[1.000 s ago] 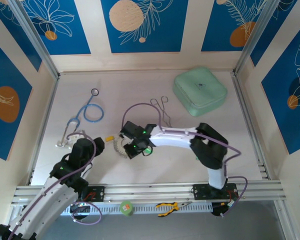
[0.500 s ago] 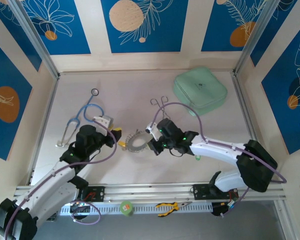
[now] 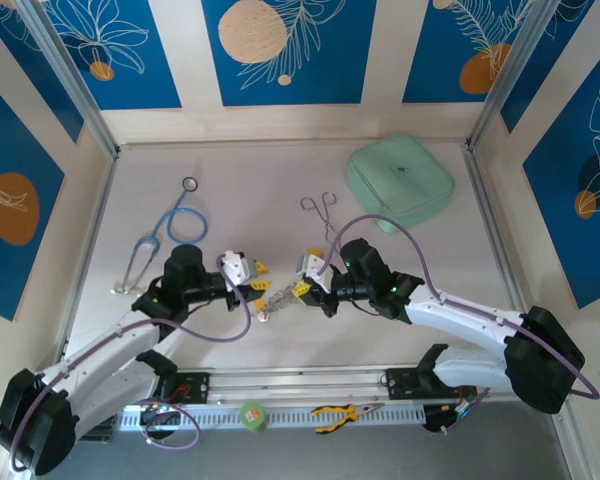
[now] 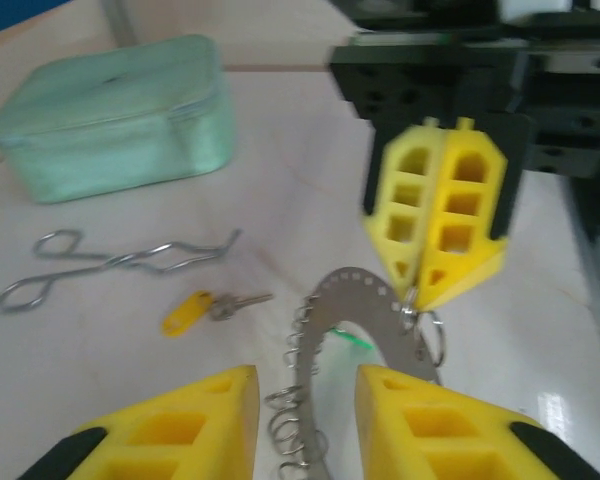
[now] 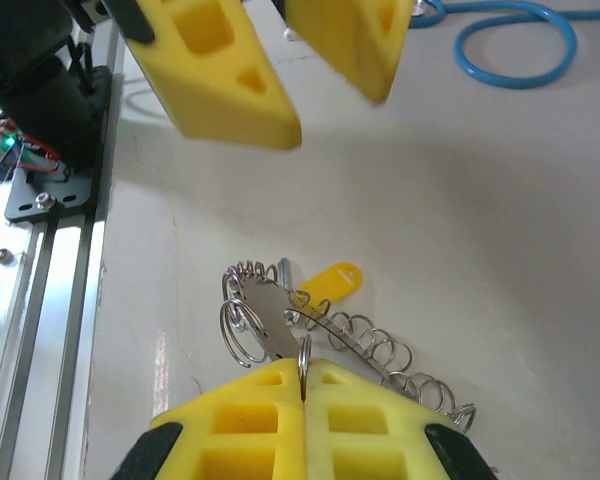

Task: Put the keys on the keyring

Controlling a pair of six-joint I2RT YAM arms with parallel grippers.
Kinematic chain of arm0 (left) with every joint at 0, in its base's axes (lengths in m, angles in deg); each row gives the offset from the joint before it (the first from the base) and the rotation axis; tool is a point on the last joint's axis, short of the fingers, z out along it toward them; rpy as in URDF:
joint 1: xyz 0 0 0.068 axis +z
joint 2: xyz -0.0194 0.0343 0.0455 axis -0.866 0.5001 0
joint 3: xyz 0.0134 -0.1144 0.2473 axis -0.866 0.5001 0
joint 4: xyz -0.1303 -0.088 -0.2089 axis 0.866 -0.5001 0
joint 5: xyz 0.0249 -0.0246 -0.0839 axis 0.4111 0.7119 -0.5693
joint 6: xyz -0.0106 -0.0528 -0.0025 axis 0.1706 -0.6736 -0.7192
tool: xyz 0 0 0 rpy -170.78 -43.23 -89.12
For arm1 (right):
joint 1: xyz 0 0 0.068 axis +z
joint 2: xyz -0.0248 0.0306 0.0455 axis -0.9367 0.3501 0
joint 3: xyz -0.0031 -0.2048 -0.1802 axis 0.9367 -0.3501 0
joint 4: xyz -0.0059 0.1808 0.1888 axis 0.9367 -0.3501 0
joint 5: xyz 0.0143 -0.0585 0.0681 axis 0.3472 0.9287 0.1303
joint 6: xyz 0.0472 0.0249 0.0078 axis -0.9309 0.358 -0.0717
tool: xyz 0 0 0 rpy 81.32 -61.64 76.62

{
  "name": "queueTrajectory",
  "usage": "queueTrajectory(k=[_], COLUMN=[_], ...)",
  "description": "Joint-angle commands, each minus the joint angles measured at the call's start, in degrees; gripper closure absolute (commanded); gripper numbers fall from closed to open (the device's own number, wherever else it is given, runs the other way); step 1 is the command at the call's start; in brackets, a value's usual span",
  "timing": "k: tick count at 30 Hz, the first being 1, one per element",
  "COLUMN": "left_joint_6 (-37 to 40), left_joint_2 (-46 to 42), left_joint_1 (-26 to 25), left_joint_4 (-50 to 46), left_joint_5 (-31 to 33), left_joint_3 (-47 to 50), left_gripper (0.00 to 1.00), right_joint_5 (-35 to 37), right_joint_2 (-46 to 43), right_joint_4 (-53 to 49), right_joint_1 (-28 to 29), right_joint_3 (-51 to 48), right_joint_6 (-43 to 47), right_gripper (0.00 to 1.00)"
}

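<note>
The keyring (image 4: 352, 296) is a silvery arched plate fringed with small wire rings, hanging above the table between both grippers (image 3: 277, 299). My right gripper (image 5: 305, 400) is shut on one small ring at its rim, also seen as yellow fingers (image 4: 440, 215) in the left wrist view. My left gripper (image 4: 305, 420) stands open, its fingers straddling the ring's fringed side without touching it. A key with a yellow head (image 4: 188, 312) lies just beside the ring (image 5: 330, 281). A green sliver (image 4: 346, 339) shows under the arch.
Silver forceps (image 4: 110, 262) lie beyond the key, and a mint-green case (image 3: 400, 182) sits at the back right. A blue-tubed stethoscope (image 3: 178, 224) lies at the left. The rail at the near edge carries pliers (image 3: 340, 412).
My left gripper has travelled right to the keyring and its jaws have narrowed. The right arm has stretched out and drawn the keyring a little rightward, still shut on it.
</note>
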Motion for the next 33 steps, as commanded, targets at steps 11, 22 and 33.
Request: queueTrajectory(k=[11, 22, 33], left_joint_6=[11.7, 14.3, 13.8], left_joint_2=[6.6, 7.7, 8.1], left_joint_1=[-4.2, -4.8, -5.4], left_joint_4=[-3.2, -5.2, -3.1], left_joint_5=[-9.7, -9.0, -6.4], left_joint_3=[-1.1, -1.1, -1.1], left_gripper=[0.76, 0.77, 0.8], right_joint_5=[-0.5, 1.3, 0.0], right_joint_2=[1.0, 2.7, 4.1], right_joint_4=[0.3, 1.7, 3.1], right_joint_1=[3.5, 5.4, 6.3], right_joint_3=[1.7, 3.1, 3.9], right_joint_6=[8.0, 6.7, 6.2], right_gripper=[1.0, 1.0, 1.0])
